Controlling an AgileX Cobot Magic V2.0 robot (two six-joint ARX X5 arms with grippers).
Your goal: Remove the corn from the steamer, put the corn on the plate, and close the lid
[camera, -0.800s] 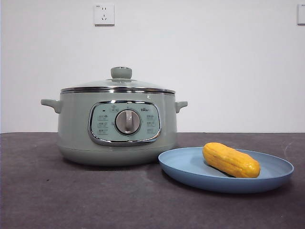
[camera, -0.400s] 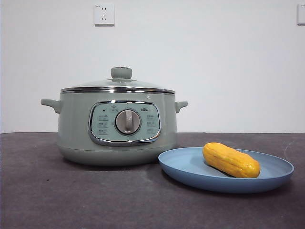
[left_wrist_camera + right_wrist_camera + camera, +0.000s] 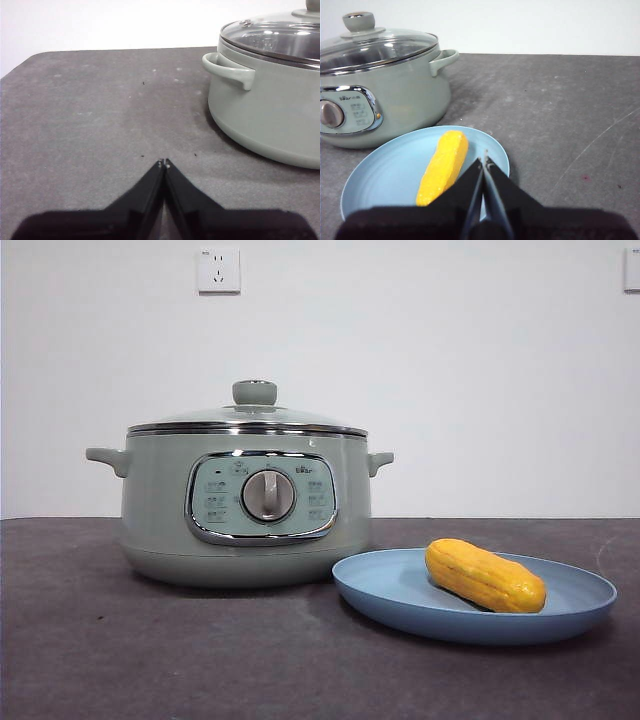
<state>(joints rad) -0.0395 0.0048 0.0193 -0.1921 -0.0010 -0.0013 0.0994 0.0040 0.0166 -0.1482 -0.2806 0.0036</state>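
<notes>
Little left to go wrong, judging by the layout: corn (image 3: 485, 575) lying tilted inside the plate (image 3: 400, 600), rounded enough to roll toward the raised rim if bumped by a retreating arm; plate just beside the steamer (image 3: 245, 510), so a careless sweep could knock both. Further back, lid (image 3: 247, 418) seated flat on the steamer rim, knob upright, apparently needing no correction. Right gripper (image 3: 484, 161) hovering at the plate's near edge beside the corn, 2 jaws pressed together, holding nothing. Left gripper (image 3: 163, 163) above bare table (image 3: 90, 110), off the steamer's handle side, jaws likewise together and empty.
</notes>
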